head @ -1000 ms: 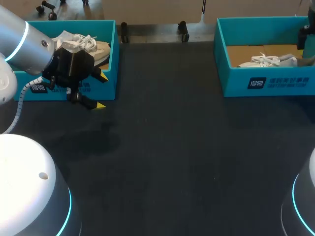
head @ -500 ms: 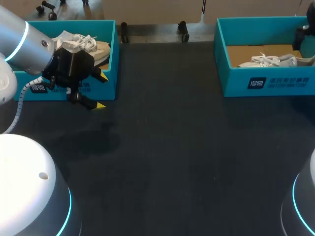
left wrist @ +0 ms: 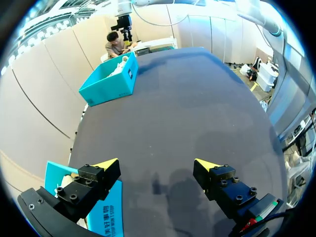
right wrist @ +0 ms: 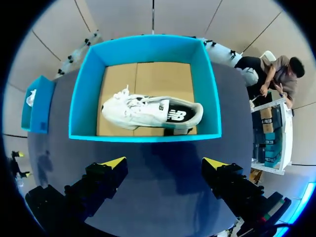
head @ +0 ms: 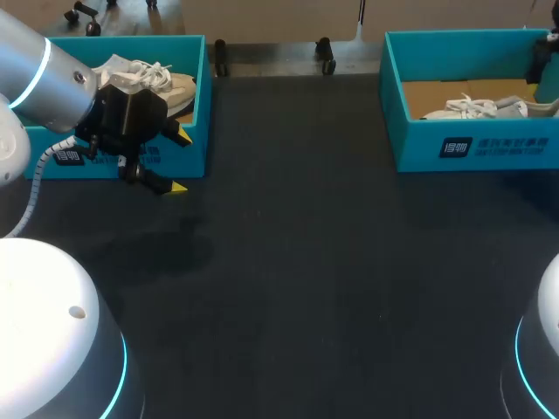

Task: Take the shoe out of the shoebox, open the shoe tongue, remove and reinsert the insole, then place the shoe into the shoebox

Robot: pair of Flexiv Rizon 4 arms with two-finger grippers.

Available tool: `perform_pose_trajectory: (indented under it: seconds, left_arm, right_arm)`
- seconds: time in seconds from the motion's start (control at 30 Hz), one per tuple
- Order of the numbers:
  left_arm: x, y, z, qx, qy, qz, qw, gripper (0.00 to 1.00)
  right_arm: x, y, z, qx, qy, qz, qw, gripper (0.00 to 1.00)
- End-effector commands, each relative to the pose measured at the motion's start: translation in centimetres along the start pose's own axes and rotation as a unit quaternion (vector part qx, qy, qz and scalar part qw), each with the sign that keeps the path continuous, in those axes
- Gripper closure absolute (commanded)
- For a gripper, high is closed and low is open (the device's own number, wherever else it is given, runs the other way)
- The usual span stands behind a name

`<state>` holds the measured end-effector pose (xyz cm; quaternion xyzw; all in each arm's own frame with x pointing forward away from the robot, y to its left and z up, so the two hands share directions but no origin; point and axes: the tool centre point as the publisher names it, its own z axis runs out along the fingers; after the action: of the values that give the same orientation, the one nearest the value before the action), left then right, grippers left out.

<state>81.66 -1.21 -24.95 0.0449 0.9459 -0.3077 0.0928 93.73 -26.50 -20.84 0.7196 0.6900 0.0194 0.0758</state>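
A white shoe [right wrist: 150, 111] with a dark side mark stands on its sole in the teal shoebox [right wrist: 143, 137] at the table's back right, also seen as shoe [head: 476, 107] in box [head: 472, 148]. My right gripper [right wrist: 164, 163] hangs open above the box's near wall, nothing between its fingers. At the back left a second teal shoebox [head: 179, 161] holds a cream shoe [head: 153, 78]. My left gripper [head: 180, 162] stands open in front of that box, empty, pointing across the table; in its wrist view the gripper [left wrist: 157, 165] has the box corner [left wrist: 106, 212] beside one finger.
Dark mat [head: 306, 262] covers the table between the two boxes. Only a dark part of my right arm [head: 546, 61] shows at the head view's right edge, over the right box. Two white arm bases fill the lower corners.
The dark part of my right arm at the right edge has shifted slightly, baring a bit more of the white shoe's heel. The left arm and both shoes have not moved.
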Motion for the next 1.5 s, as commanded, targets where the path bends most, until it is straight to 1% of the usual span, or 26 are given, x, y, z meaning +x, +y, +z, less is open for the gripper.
perform_pose_trajectory:
  seconds: [0.03,0.67,0.83,1.03,1.17,1.27,1.33,1.43,1.47,1.5]
  left_arm:
    - [0.1,0.0,-0.1,-0.002,-0.001,0.000,1.000,0.00]
    - [0.1,0.0,-0.1,-0.002,-0.001,0.000,1.000,0.00]
    - [0.1,0.0,-0.1,-0.002,-0.001,0.000,1.000,0.00]
    - [0.1,0.0,-0.1,-0.002,-0.001,0.000,1.000,0.00]
    - [-0.4,0.1,0.0,0.002,0.005,0.009,1.000,0.00]
    - [-1.0,0.2,-0.2,0.004,0.011,0.040,0.999,0.00]
    - [-1.5,0.4,-0.5,0.004,0.019,0.076,0.997,0.00]
    - [-2.8,1.1,-1.2,-0.002,0.036,0.148,0.988,0.00]
    - [-3.5,1.4,-1.4,-0.008,0.035,0.165,0.986,0.00]
    - [-4.3,1.8,-1.6,-0.023,0.028,0.187,0.982,0.00]
  right_arm:
    - [0.1,-1.1,-0.9,-0.012,-0.026,0.006,1.000,0.00]
    - [0.1,-1.1,-0.9,-0.012,-0.026,0.006,1.000,0.00]
    - [-0.2,-2.6,-0.6,0.001,-0.023,-0.001,1.000,0.00]
    - [0.0,-4.8,-0.2,0.016,-0.024,0.010,1.000,0.00]
    - [0.3,-6.0,0.2,0.022,-0.019,0.023,0.999,0.00]
    - [0.4,-6.5,0.5,0.027,-0.016,0.027,0.999,0.00]
    - [0.4,-6.6,0.6,0.028,-0.015,0.028,0.999,0.00]
    - [0.5,-6.6,0.9,0.031,-0.010,0.026,0.999,0.00]
    - [0.5,-6.5,1.0,0.032,-0.008,0.023,0.999,0.00]
    - [0.5,-6.4,1.1,0.033,-0.008,0.020,0.999,0.00]
